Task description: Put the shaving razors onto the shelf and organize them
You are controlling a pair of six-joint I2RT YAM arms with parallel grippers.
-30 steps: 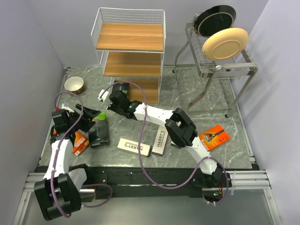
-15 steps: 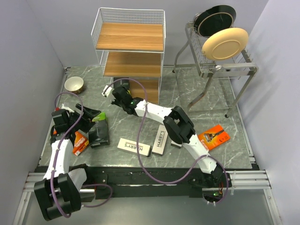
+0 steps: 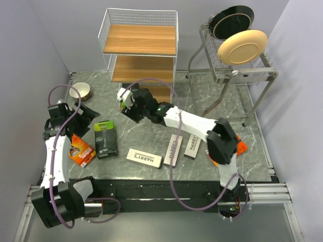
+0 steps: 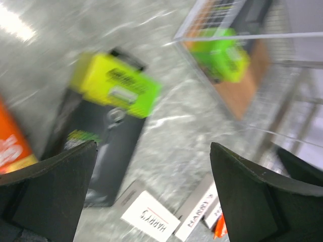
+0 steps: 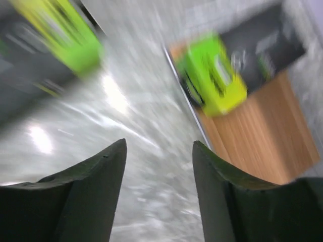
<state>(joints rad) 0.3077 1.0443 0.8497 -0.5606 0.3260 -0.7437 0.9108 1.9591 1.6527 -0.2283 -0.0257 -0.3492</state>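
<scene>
The left gripper (image 4: 152,147) is open: its two dark fingers (image 4: 48,194) stand wide apart with nothing between them, hanging over the grey marble table (image 4: 166,131). Beneath it a loose black pack (image 4: 103,136) with a lime-green end lies flat on the table; its print is too blurred to read. The right gripper (image 5: 159,143) is open too, parted and empty, aimed at the lowest wooden tier (image 5: 257,136) of the shelf (image 3: 140,40), a white wire rack with three brown boards. On that tier, close to its edge and just beyond the fingertips without touching them, sits a shelved black pack (image 5: 222,75), lime-green end outward, its lettering smeared by motion. From overhead, three long white boxes lie on the table in front of the shelf, each printed "HARRY'S" in dark capitals. The left white box (image 3: 144,158) lies crosswise, while the middle white box (image 3: 173,149) and right white box (image 3: 192,145) lie side by side, pointing toward the shelf. A left orange pack (image 3: 81,150) lies beside the loose black pack. A right orange pack (image 3: 243,147) peeks from under the right arm's elbow. Neither can be read at this size. A small bowl (image 3: 79,91) sits at the table's far left. A grey dish rack (image 3: 252,73) to the right of the shelf holds a cream plate (image 3: 242,46) and a black plate (image 3: 232,21).
</scene>
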